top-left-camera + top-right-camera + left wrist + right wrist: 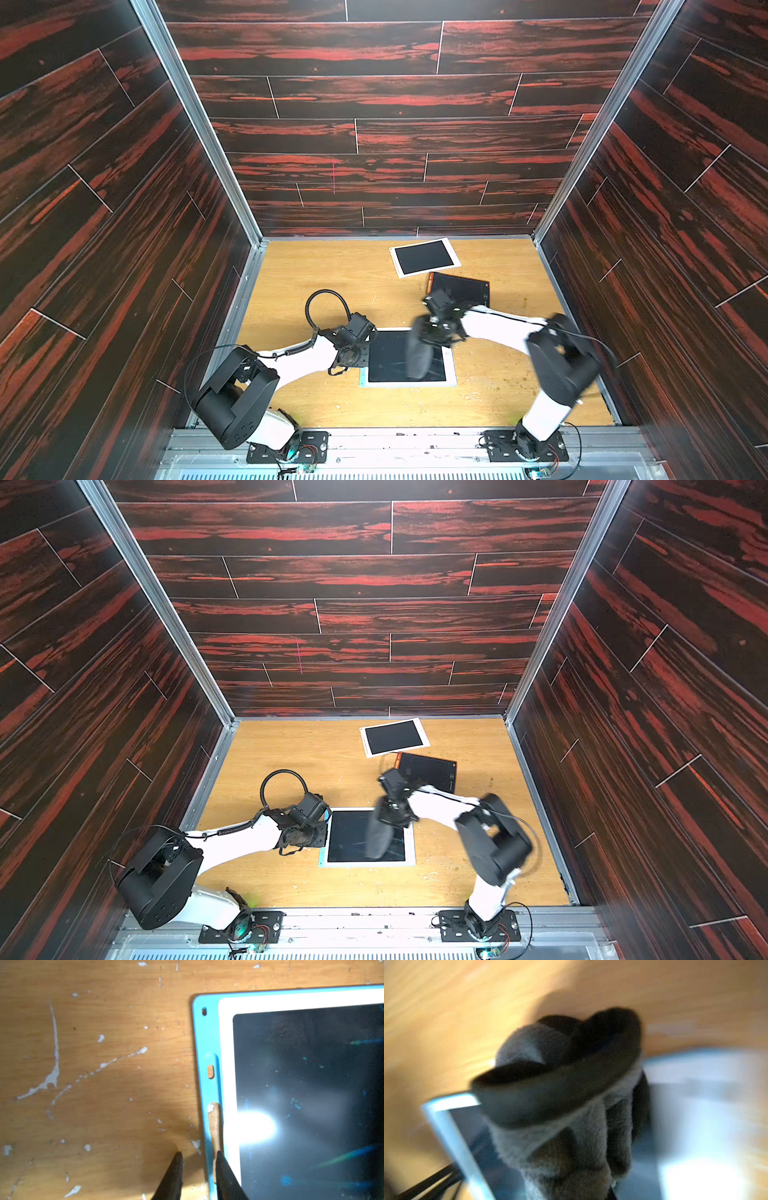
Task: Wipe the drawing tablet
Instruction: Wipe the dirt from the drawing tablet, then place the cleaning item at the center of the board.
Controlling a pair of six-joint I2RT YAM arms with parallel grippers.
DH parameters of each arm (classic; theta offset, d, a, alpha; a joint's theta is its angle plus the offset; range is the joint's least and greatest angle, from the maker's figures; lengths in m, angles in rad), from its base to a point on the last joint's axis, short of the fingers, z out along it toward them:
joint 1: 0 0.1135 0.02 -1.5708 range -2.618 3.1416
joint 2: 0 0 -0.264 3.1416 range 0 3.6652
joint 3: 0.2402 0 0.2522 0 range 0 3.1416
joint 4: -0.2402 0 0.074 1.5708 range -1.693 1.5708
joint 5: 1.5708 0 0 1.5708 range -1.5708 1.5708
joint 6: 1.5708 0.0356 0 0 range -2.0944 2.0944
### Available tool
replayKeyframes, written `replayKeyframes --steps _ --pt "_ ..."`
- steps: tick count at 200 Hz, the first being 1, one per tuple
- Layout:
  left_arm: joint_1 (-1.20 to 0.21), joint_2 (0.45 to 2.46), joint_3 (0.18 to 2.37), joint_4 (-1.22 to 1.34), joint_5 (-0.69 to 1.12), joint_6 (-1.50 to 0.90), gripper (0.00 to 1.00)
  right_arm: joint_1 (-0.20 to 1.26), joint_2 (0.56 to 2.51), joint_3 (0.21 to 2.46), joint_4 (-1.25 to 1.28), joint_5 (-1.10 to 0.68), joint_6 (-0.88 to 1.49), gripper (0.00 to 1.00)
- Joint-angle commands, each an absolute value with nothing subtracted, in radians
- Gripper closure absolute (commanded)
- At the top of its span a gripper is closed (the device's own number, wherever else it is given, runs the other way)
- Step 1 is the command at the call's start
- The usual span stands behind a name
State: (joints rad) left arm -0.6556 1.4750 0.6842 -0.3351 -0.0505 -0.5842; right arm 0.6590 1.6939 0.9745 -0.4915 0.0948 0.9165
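The right gripper [430,334] has its jaws pinched tight on a grey fleecy cloth [566,1093], which hangs in a bunch over the dark screen of the drawing tablet [390,357]. The right wrist view is smeared with motion blur, so I cannot tell whether the cloth's lower end actually presses on the glass. The left gripper [199,1154] has its jaws parted only narrowly and clamps nothing. One tip is on the counter [324,274], the other on the tablet's frame, astride its blue rim [207,1043], apparently to steady it. The tablet lies flat near the front of the counter, between the 2 arms. Faint coloured streaks [349,1155] show on its screen. Farther back, well apart from it, lie 2 other tablets, a white-framed one [424,257] and a dark one [461,289]. The step in hand looks like the wiping stroke itself. The next move likely calls for opening the right jaws to let go of the cloth or grip it afresh, with the left jaws holding the tablet from sliding.
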Motion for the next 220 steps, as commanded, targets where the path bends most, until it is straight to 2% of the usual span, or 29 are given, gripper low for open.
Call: replayKeyframes --steps 1,32,59,94,136,159,186,190,194,202,208,212,216,220 --pt "-0.656 1.494 0.654 -0.363 -0.014 -0.593 0.71 0.66 1.669 0.878 -0.812 0.348 0.944 1.0" --pt "-0.657 1.485 0.671 -0.389 -0.012 -0.595 0.71 0.661 1.612 0.855 -0.82 0.282 0.967 1.0" --pt "-0.655 1.434 0.711 -0.454 -0.028 -0.585 0.7 0.629 1.496 0.969 -0.914 0.366 0.947 1.0" --pt "-0.642 1.408 0.815 -0.566 -0.079 -0.537 0.69 0.368 1.433 1.229 -1.074 0.449 0.877 1.0" --pt "-0.573 1.399 0.887 -0.604 -0.001 -0.474 0.66 0.018 1.54 1.374 -1.093 0.452 0.858 1.0" --pt "-0.538 1.4 0.918 -0.589 0.05 -0.45 0.58 -0.085 1.635 1.42 -1.088 0.443 0.88 1.0" --pt "-0.509 1.427 0.933 -0.542 0.095 -0.439 0.57 -0.139 1.727 1.467 -1.029 0.42 0.865 1.0" --pt "-0.506 1.436 0.937 -0.54 0.101 -0.436 0.57 -0.143 1.742 1.474 -1.008 0.403 0.849 0.97" --pt "-0.504 1.442 0.941 -0.539 0.109 -0.434 0.57 -0.146 1.755 1.48 -0.985 0.38 0.829 0.88" --pt "-0.502 1.458 0.946 -0.537 0.122 -0.43 0.57 -0.147 1.775 1.49 -0.941 0.346 0.785 0.6" --pt "-0.502 1.467 0.949 -0.535 0.134 -0.425 0.57 -0.147 1.787 1.5 -0.933 0.344 0.776 0.32" --pt "-0.502 1.472 0.951 -0.534 0.139 -0.425 0.57 -0.147 1.79 1.505 -0.934 0.352 0.778 0.17" --pt "-0.501 1.475 0.95 -0.532 0.143 -0.424 0.57 -0.147 1.792 1.509 -0.936 0.362 0.78 0.07" --pt "-0.5 1.478 0.95 -0.53 0.145 -0.424 0.57 -0.147 1.791 1.511 -0.937 0.372 0.78 0.02"
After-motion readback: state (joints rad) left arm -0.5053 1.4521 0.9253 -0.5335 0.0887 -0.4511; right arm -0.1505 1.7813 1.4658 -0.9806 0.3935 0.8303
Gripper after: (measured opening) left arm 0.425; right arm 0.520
